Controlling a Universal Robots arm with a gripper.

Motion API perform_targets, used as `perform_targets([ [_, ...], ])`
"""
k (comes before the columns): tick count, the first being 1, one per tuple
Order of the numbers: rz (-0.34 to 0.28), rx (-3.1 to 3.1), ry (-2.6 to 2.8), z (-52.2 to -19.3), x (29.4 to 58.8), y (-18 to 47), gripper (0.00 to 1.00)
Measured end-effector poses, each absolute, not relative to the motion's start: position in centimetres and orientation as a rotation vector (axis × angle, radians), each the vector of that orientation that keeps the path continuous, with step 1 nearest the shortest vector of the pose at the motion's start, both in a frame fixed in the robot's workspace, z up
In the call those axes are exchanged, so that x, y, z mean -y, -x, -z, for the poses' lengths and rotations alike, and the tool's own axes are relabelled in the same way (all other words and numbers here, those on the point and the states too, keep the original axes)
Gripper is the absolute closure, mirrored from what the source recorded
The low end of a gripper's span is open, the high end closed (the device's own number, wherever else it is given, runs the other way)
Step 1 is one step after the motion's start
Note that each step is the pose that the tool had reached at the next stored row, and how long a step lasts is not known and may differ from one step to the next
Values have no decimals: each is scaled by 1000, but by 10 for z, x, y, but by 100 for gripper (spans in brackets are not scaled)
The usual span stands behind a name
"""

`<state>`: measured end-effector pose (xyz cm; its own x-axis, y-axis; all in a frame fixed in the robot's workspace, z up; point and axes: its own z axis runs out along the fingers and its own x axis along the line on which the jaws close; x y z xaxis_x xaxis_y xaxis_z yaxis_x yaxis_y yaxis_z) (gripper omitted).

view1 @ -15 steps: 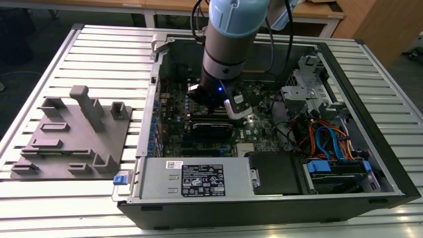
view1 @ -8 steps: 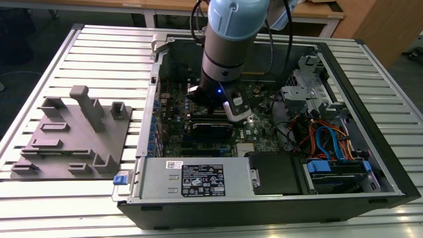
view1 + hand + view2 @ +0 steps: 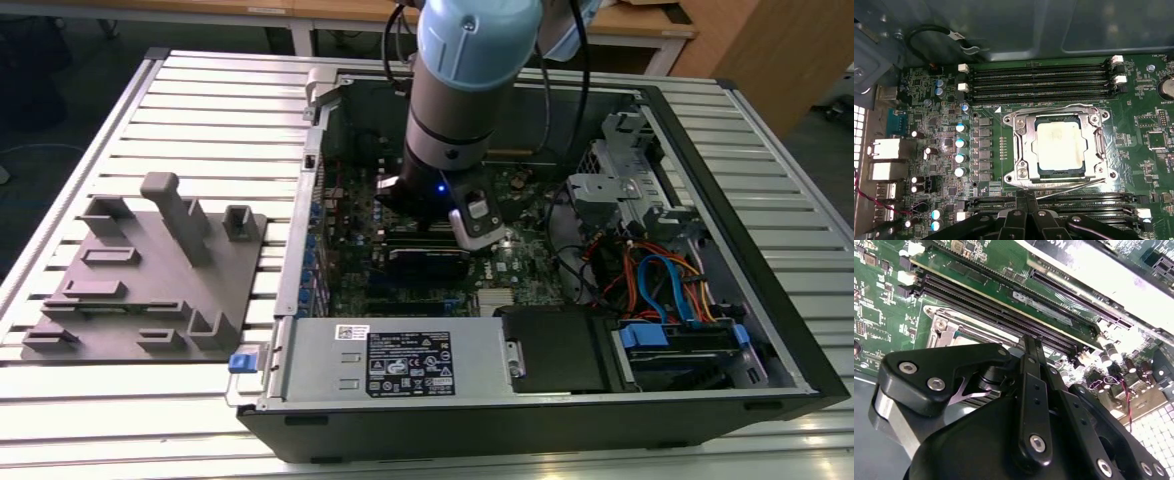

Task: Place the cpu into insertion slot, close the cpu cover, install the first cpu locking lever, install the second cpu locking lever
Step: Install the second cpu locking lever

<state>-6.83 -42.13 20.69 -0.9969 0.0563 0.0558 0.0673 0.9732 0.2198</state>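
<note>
In the first wrist view the cpu (image 3: 1061, 147) lies flat in the insertion slot (image 3: 1010, 177), its pale metal top showing through the window of the silver cpu cover (image 3: 1021, 150). The cover lies down over it. One thin wire lever (image 3: 1054, 106) runs along the socket's side towards the upper memory slots. A second lever (image 3: 1074, 185) lies slanted along the opposite side, ending close to my gripper (image 3: 1027, 200). The gripper is shut, its fingertips pressed together with nothing between them. In the second wrist view the gripper (image 3: 1031, 347) hangs just off the socket's edge (image 3: 946, 327). In the exterior view the gripper (image 3: 461, 225) is deep inside the case.
Black memory slots (image 3: 1039, 80) flank the socket, with another bank (image 3: 1089, 200) beside the fingers. A long black card (image 3: 427, 262) lies just before the arm. The power supply (image 3: 387, 360), drive bay and coloured cables (image 3: 654, 280) crowd the case. A grey fixture (image 3: 147, 270) stands outside.
</note>
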Motion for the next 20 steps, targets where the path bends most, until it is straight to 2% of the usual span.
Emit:
perform_targets([
  [8,377,3066,95,-203,423,70,90],
  [12,414,3060,95,-203,423,71,90],
  [20,417,3060,94,-203,423,71,90],
])
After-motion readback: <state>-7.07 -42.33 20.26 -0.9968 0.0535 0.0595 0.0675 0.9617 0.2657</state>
